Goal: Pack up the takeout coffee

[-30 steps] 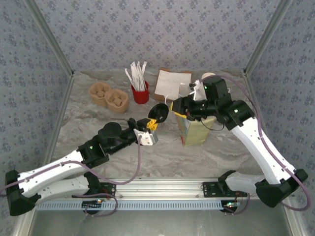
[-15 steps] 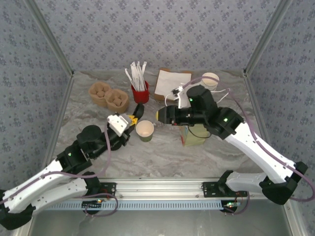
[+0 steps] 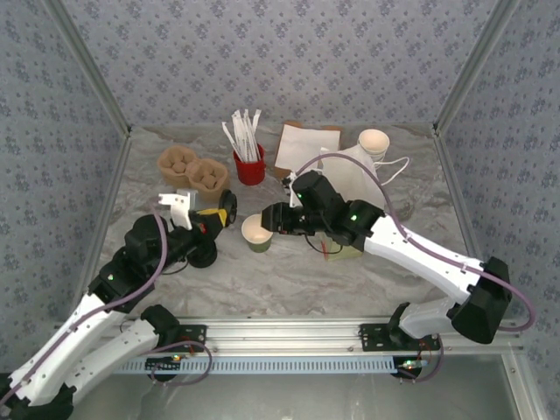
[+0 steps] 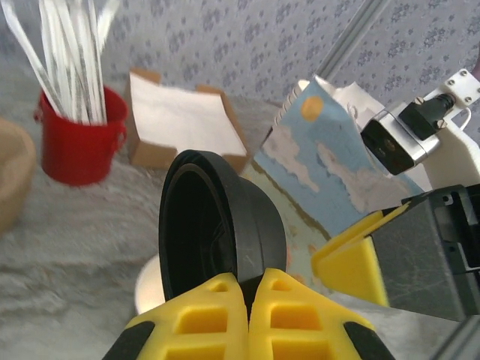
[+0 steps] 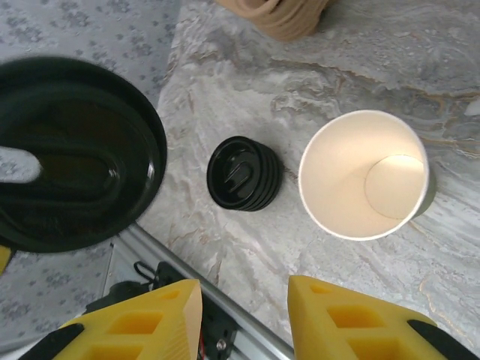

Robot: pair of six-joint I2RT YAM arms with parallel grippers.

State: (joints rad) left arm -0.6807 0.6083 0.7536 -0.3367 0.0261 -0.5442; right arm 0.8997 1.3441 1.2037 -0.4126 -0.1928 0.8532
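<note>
The olive-green paper cup (image 3: 256, 233) stands upright and empty on the marble table, its cream inside showing from above (image 5: 365, 174). My left gripper (image 3: 213, 220) is just left of it, shut on the edge of a round black lid (image 4: 217, 225), which stands on edge. The cup's pale rim (image 4: 148, 283) peeks out behind that lid. My right gripper (image 3: 267, 219) hovers over the cup's right side, open with nothing between its fingers (image 5: 244, 330). The held lid (image 5: 71, 154) looms large at the left of the right wrist view.
A stack of black lids (image 5: 244, 172) sits on the table near the cup (image 3: 204, 255). The paper bag (image 3: 348, 179) stands behind the right wrist. At the back are the red holder of sticks (image 3: 249, 166), napkins (image 3: 302, 144), brown pulp trays (image 3: 192, 171) and spare cups (image 3: 374, 142).
My left arm has pulled back to the left with the lid in its grip. My right arm has swung left from the bag and now sits over the cup.
</note>
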